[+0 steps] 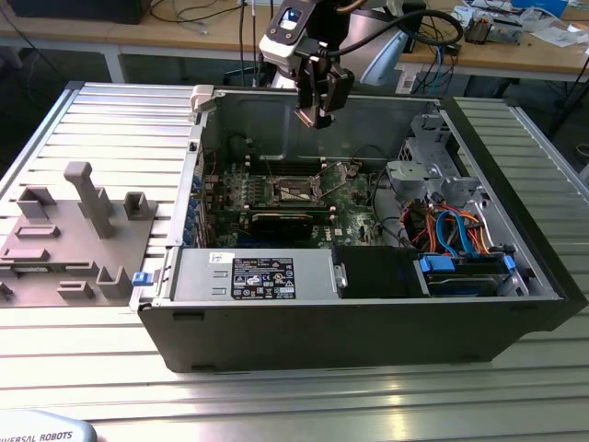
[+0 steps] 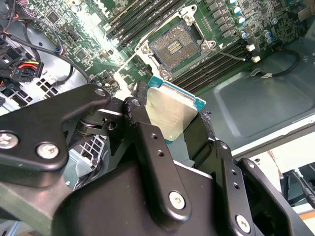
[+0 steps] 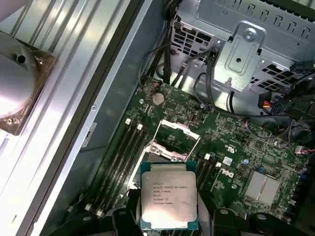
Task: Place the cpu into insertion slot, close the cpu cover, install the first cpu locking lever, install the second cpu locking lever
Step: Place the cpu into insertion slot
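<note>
Your black two-finger pincer [image 1: 318,112] hangs in the upper centre of the exterior view, above the open black computer case [image 1: 276,322]. It is closed to the width of the small flat square cpu with the silvery-grey metal lid [image 3: 169,191], and its dark fingers [image 2: 142,128] pinch that chip by two opposite edges, lid facing the first wrist camera. The chip is in the air, touching nothing but the fingers.

Treat it as light, thin and stiff. The smooth lid probably offers little friction, and the underside is likely delicate. The green-rimmed edges where you hold it now are the right place, so press no harder than the grip needs.

Beyond the chip, well apart from it, lies the square dark insertion slot with its silvery rim [image 2: 174,46], bare and unfilled on the green motherboard [image 3: 231,142]. The thin silvery cpu cover frame [image 3: 178,126] appears to stand raised off the slot. In the exterior view the slot [image 1: 296,191] sits near mid-frame, below the pincer. The case rests on a ribbed aluminium table [image 1: 92,368].
</note>
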Robot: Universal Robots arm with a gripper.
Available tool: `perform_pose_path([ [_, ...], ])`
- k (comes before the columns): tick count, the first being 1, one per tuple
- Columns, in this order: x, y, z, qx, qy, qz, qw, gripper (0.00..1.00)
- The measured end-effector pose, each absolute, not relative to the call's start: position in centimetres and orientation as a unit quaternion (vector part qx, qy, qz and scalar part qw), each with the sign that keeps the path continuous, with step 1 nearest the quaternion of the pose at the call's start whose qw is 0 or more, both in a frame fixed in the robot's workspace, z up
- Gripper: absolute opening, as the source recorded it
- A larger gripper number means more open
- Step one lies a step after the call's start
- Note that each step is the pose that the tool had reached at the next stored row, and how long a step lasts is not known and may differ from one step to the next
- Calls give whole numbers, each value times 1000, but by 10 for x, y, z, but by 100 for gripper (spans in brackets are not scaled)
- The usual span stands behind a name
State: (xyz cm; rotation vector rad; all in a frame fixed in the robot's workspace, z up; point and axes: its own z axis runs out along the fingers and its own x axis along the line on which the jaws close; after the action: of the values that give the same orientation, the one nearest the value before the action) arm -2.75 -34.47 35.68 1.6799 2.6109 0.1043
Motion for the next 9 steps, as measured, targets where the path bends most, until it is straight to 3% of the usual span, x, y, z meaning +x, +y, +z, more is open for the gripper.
perform_pose_path([
  [9, -27, -345, 357, 544, 838, 33, 18, 54],
])
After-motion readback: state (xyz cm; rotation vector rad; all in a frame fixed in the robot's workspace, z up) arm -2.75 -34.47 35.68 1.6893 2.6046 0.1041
